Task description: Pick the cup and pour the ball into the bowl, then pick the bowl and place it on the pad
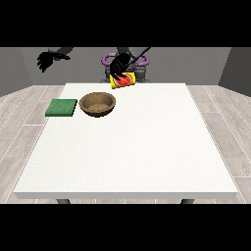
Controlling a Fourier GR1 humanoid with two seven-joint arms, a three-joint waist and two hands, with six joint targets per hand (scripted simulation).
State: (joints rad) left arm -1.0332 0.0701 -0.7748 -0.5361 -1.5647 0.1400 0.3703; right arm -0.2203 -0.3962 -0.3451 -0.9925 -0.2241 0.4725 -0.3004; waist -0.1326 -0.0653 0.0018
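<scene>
Front view. A white table fills the middle of the scene, with the robot's torso behind its far edge. A brown bowl stands upright on the table in the far part of its surface, toward the view's left; its inside shows only a brown, speckled floor. A green pad lies flat on the table just to the view's left of the bowl, near that edge of the table, apart from the bowl by a narrow strip of white surface. The cup, yellow with a red patch facing the camera, is held in the air above the table's far edge, behind the bowl and somewhat to the view's right of it; it lies tipped on its side rather than upright. The hand at the view's right is black and sits directly over the cup, its fingers curled down around the upper part of the cup. The ball named in the task cannot be made out; whether it is inside the cup cannot be told. The hand at the view's left hangs in the air well away from the bowl, beyond the table's far corner and above the pad's side of the scene; it holds nothing, and whether its fingers are spread or curled cannot be told.
</scene>
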